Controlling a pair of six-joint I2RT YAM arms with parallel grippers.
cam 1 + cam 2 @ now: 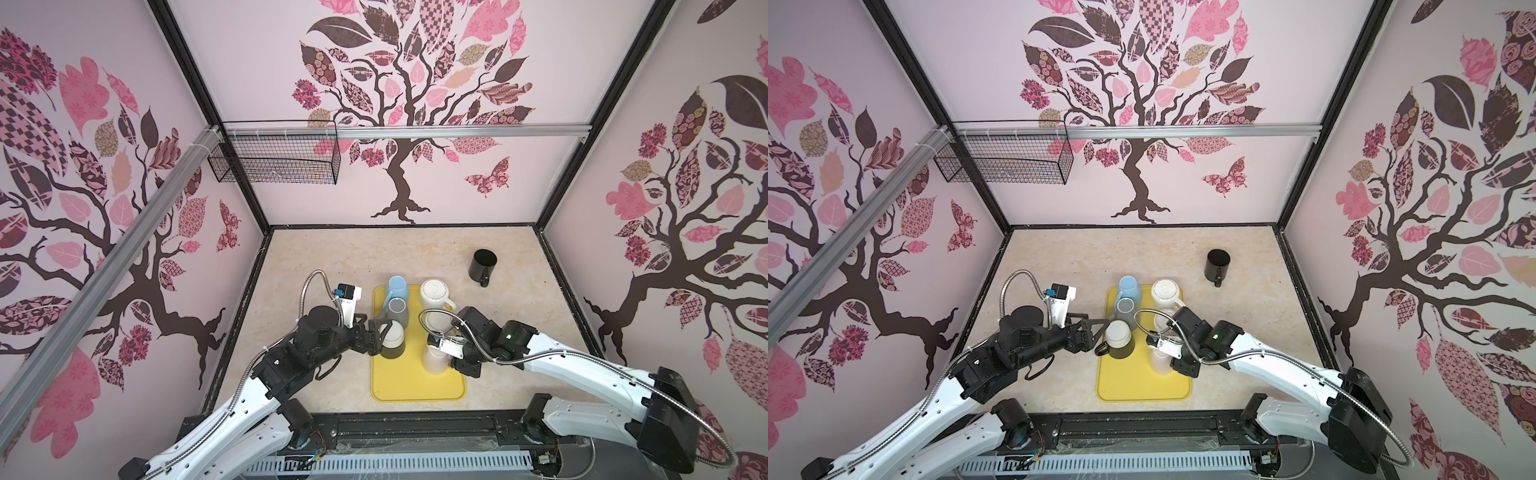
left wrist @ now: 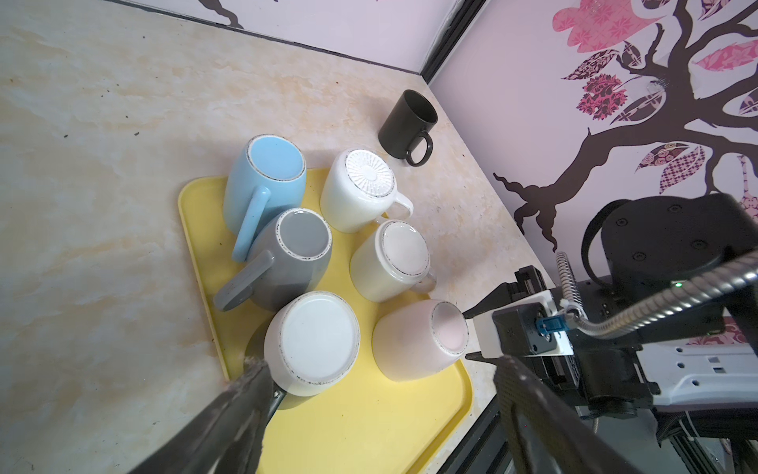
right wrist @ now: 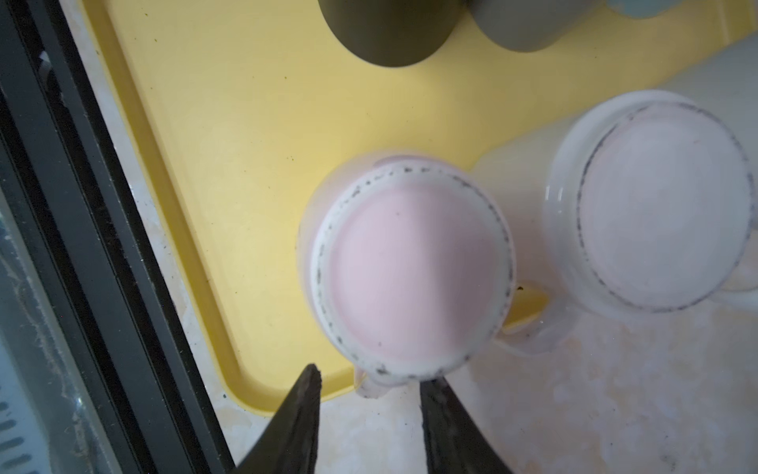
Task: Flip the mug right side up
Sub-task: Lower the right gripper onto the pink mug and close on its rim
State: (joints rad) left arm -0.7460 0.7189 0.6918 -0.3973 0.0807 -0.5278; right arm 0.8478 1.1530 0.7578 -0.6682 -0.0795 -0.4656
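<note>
1. Yellow tray (image 1: 415,386): lies at the middle of the near edge of the surface (image 1: 332,257) and carries six mugs, all base up.
2. Pink mug (image 3: 410,271): my guess for the mug in hand. It stands in the tray's near row against the tray's right edge, mouth down and base up, so its long axis is upright.
3. Right gripper (image 3: 371,375): low beside the pink mug, on the side facing the surface's right edge. Its jaws are apart with a moderate gap. A pale lip of the mug shows between the tips and looks like the handle, though I cannot be sure. Neither finger looks pressed against it.
4. Deciding relation: the mug lies straight ahead of the right gripper, toward the tray's middle and just off the tips. The right arm is the nearer one.
5. Left gripper (image 1: 1096,332): jaws spread wide and holding nothing, at the tray's left edge.
6. White-based olive mug (image 1: 1119,338): close beside the left gripper, also inverted, in the near row left of the pink one.
7. Black mug (image 1: 484,264): already upright, off the tray toward the far right corner of the surface.
8. Judgement: a grip at the handle side, a lift and a half roll are needed to bring the mouth up.
</note>
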